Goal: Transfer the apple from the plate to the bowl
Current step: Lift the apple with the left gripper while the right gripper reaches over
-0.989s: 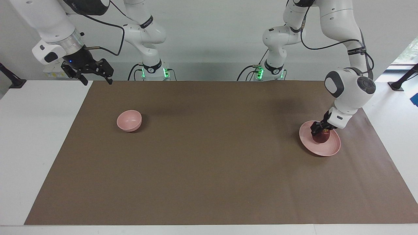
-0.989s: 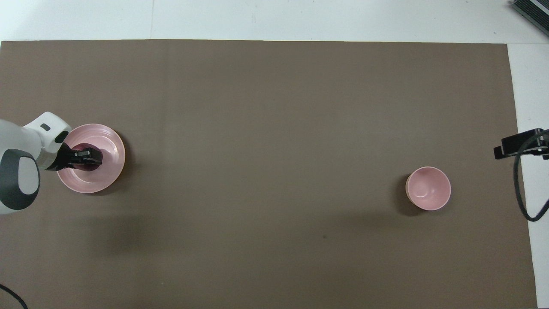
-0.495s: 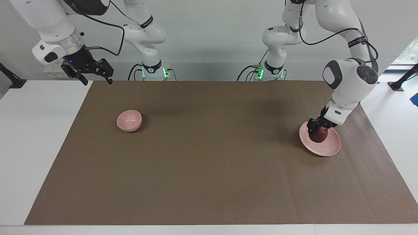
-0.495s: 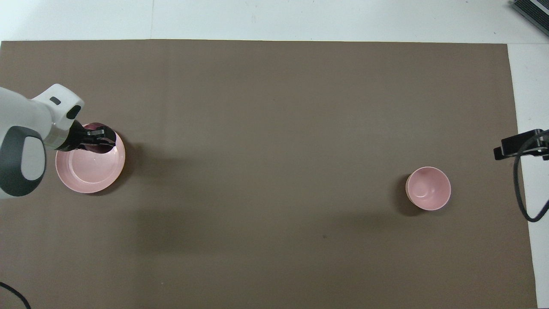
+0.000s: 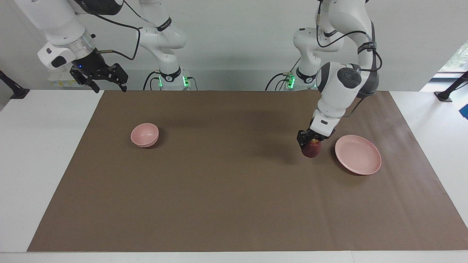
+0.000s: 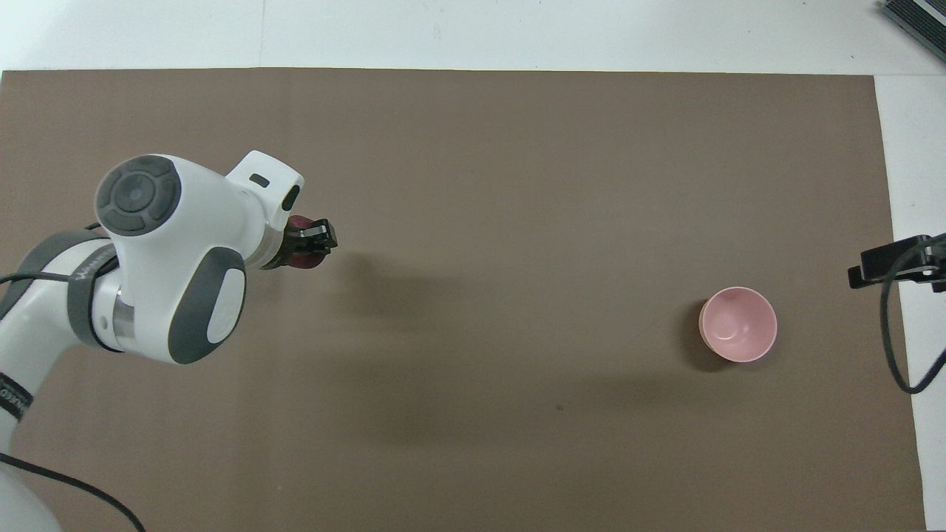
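Observation:
My left gripper (image 5: 310, 140) is shut on the dark red apple (image 5: 311, 148) and holds it in the air over the brown mat, just off the plate's rim on the side toward the bowl. In the overhead view the apple (image 6: 300, 260) peeks out under the gripper (image 6: 314, 242). The flat pink plate (image 5: 358, 154) lies empty at the left arm's end; the arm hides it in the overhead view. The small deep pink bowl (image 5: 144, 134) stands empty at the right arm's end, and it also shows in the overhead view (image 6: 737, 324). My right gripper (image 5: 105, 81) waits raised and open.
A brown mat (image 5: 234, 204) covers most of the white table (image 5: 40, 146). The right gripper's tip (image 6: 890, 262) shows at the mat's edge in the overhead view, beside the bowl. A dark object (image 6: 916, 18) sits at the table's corner farthest from the robots.
My left gripper lifted the apple off the plate and carried it clear of the rim toward the bowl. The plate now lies empty. The right arm barely moved.

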### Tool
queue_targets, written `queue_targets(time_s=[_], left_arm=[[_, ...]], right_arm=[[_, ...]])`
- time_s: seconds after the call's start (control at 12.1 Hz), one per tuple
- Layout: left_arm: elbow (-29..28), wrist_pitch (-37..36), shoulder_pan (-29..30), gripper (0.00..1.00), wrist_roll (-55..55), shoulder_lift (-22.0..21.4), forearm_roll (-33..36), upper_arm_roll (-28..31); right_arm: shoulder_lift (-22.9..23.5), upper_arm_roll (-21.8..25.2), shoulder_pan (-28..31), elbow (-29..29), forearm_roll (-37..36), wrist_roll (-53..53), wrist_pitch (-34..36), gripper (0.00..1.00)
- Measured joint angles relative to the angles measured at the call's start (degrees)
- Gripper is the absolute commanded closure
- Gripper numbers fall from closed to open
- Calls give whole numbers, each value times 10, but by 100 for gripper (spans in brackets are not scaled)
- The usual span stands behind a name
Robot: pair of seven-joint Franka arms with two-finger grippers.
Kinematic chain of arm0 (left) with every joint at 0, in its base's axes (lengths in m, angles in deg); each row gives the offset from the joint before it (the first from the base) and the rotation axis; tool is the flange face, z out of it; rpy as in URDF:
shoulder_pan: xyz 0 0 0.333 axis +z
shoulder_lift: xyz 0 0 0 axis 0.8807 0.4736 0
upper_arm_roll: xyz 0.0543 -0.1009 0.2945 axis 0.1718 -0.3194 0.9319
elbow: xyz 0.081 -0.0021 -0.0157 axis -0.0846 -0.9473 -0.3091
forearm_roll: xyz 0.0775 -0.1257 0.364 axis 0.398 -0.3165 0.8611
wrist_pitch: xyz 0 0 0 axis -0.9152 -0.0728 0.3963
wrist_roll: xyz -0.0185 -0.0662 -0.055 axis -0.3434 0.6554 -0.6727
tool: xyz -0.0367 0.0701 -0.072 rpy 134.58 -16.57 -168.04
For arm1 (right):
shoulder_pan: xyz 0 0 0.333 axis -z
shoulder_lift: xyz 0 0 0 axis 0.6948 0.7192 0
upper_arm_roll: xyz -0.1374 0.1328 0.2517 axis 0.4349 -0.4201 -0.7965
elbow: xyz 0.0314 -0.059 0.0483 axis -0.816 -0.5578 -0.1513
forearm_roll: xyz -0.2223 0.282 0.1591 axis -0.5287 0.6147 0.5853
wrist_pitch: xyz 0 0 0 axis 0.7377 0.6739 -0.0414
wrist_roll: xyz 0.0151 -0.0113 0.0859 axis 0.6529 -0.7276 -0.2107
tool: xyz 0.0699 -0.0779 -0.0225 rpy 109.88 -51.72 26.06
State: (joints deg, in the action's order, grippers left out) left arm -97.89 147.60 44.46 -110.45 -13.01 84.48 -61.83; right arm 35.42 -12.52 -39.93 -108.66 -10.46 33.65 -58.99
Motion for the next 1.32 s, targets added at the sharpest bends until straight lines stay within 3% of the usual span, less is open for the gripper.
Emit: queue_targets(time_s=[0.25, 0.58, 0.91, 1.15, 1.32], left_arm=[[0, 59, -66, 100, -108, 12, -24, -2], [0, 147, -145, 100, -198, 39, -66, -9], [-1, 154, -163, 100, -212, 58, -69, -22], [0, 175, -172, 100, -231, 91, -70, -35], [18, 178, -175, 100, -245, 92, -70, -35]], right_arm=[[1, -11, -17, -66, 51, 129, -43, 0], [36, -16, -33, -142, 193, 302, -118, 0], [106, -17, -74, -157, 338, 446, -190, 0], [137, -17, -84, -177, 455, 477, -236, 0], [145, -17, -106, -198, 507, 483, -272, 0]])
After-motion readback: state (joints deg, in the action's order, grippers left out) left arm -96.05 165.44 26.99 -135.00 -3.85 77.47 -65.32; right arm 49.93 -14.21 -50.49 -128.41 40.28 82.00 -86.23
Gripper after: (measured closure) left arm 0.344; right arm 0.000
